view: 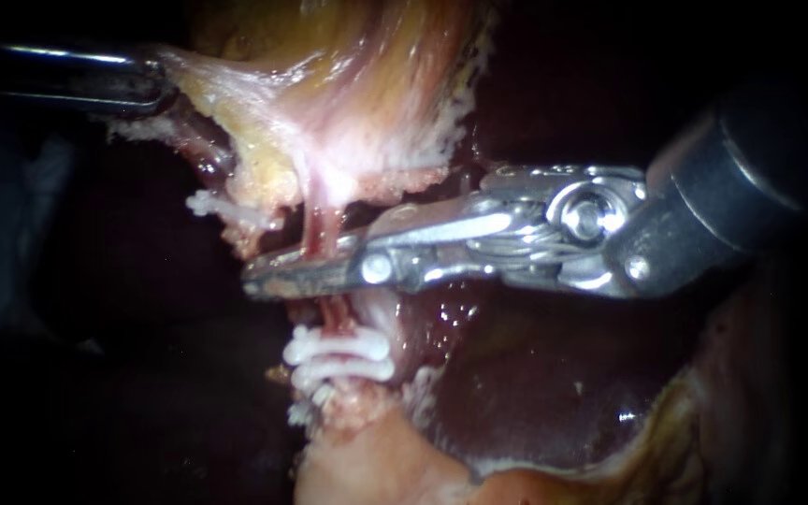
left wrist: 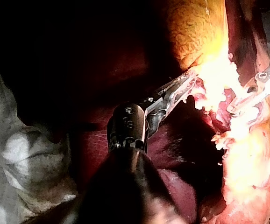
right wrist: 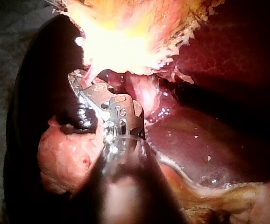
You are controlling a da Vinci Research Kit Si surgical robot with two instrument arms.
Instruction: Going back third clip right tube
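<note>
My left instrument comes in from the upper left, its jaws shut on a pale fold of the gallbladder and holding it taut. In the left wrist view the same jaws bite into brightly lit tissue. My right instrument reaches in from the right and lies straight across the thin red right tube. Just below it, two white clips sit one under the other on that tube. Another white clip sits on the left tube. The tube's stretch behind the metal tip is hidden.
Dark red liver lies below and to the right of my right instrument, with a pale fatty rim along its lower edge. In the right wrist view, liver lies beside the shaft and a pinkish lump lies on its other side.
</note>
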